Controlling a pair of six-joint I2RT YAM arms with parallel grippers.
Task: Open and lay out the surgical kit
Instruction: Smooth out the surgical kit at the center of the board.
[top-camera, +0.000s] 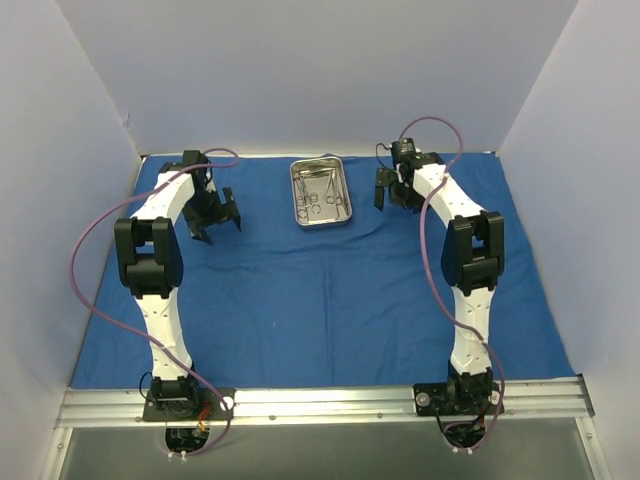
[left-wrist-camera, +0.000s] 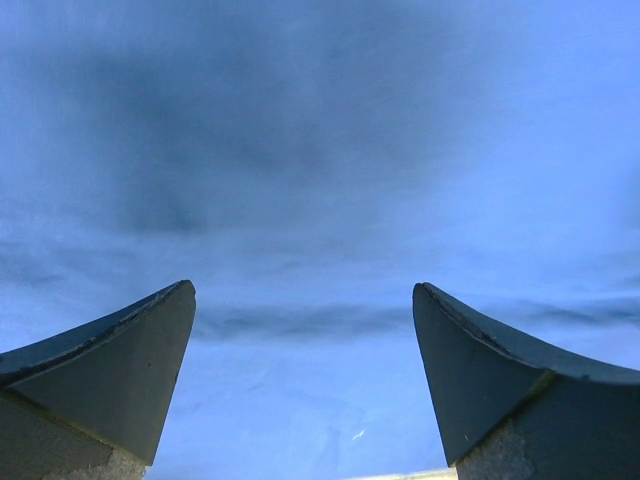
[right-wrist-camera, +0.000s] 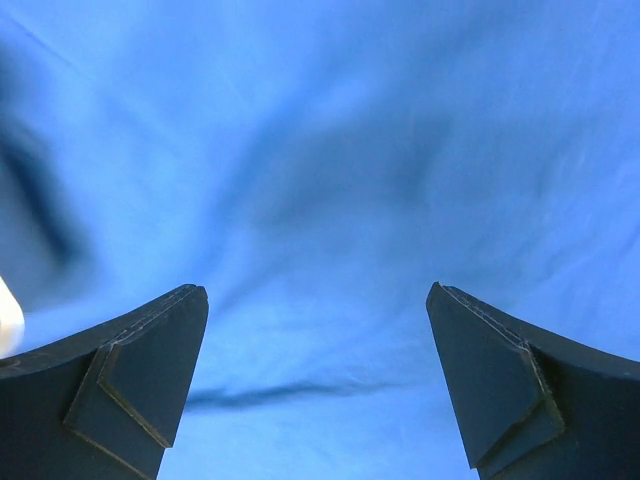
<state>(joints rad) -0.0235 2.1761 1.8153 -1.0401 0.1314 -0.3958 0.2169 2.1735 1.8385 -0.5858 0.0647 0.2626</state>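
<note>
Left gripper (top-camera: 217, 227) and right gripper (top-camera: 393, 196) both released, empty, over the spread cloth (top-camera: 330, 300); tray (top-camera: 343, 190) of scissors (top-camera: 318, 197) far-center between them.

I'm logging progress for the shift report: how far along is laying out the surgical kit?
Done: the blue cloth wrap lies spread open and flat. In hand: nothing; the left gripper and right gripper are open and empty, above the cloth either side of the steel tray. Left: the ring-handled instruments are piled in the tray, not laid out.
</note>
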